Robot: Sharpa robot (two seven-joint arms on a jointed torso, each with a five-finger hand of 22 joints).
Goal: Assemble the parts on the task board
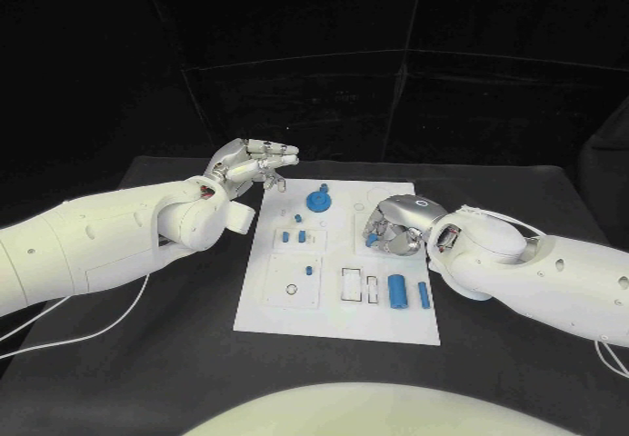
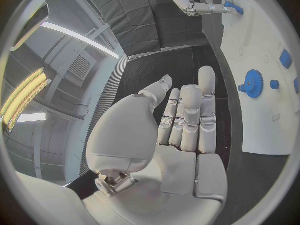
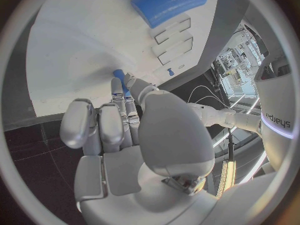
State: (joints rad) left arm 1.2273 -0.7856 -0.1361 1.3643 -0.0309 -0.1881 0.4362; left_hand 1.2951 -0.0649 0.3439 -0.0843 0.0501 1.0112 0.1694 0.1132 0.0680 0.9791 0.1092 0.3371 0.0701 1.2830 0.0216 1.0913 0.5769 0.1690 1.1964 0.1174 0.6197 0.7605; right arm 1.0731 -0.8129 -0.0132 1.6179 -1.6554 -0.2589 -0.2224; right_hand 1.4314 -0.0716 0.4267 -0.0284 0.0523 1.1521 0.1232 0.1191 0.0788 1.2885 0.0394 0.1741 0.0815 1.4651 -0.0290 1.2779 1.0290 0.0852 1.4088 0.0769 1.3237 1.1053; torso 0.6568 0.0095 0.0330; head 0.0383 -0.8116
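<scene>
the white task board (image 1: 334, 313) lies in the middle of the black table (image 1: 524, 372), its long sides running from the near edge toward the far edge. the left hand (image 1: 252, 163) hovers over the table just beside the board's far left corner, fingers apart and nearly straight, holding nothing; in the left wrist view the same hand (image 2: 184, 117) shows its bare palm and extended fingers (image 2: 206, 92) with nothing between them. the right hand (image 1: 397, 227) is down over the right side of the board, about halfway along that edge, fingers curled downward. in the right wrist view this hand (image 3: 125, 125) pinches a small blue peg (image 3: 119, 77) at its fingertips, the peg's tip above the white board surface. a blue gear (image 1: 319, 199) stands on the far part of the board, near its middle line, and appears again in the left wrist view (image 2: 253, 82). small blue pieces (image 1: 300, 236) sit in the left column of recesses just nearer than the gear. two blue cylinders (image 1: 396, 292) lie side by side near the board's near right corner, next to a pair of empty rectangular slots (image 1: 352, 283). one large blue cylinder (image 3: 169, 2) also shows in the right wrist view, lying beside stepped rectangular recesses.
</scene>
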